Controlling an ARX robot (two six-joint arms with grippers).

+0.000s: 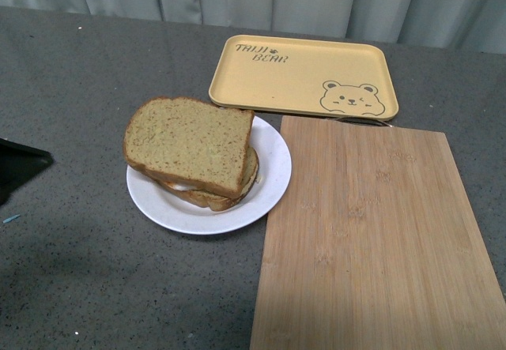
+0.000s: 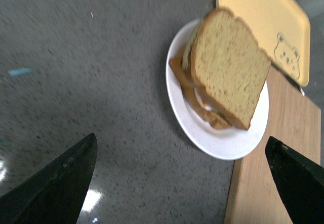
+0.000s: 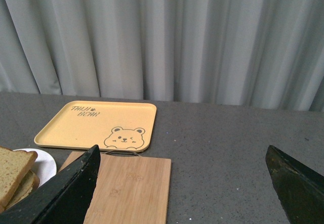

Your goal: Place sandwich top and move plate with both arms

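Observation:
The sandwich top (image 1: 190,144), a tan speckled slice with a darker crust, lies on a stack of bread and filling on the round white plate (image 1: 271,172), slightly skewed over the lower slice. The left wrist view shows the same slice (image 2: 228,67) and plate (image 2: 223,147). My left gripper (image 2: 181,138) is open and empty above the table, short of the plate's rim. A black part of the left arm (image 1: 20,164) shows at the front view's left edge. My right gripper (image 3: 182,148) is open and empty, well away from the plate (image 3: 46,163).
A bamboo cutting board (image 1: 371,239) lies right beside the plate. A yellow bear tray (image 1: 304,73) sits behind both. Grey curtains hang at the back. A small blue scrap (image 1: 11,218) lies on the grey table at the left.

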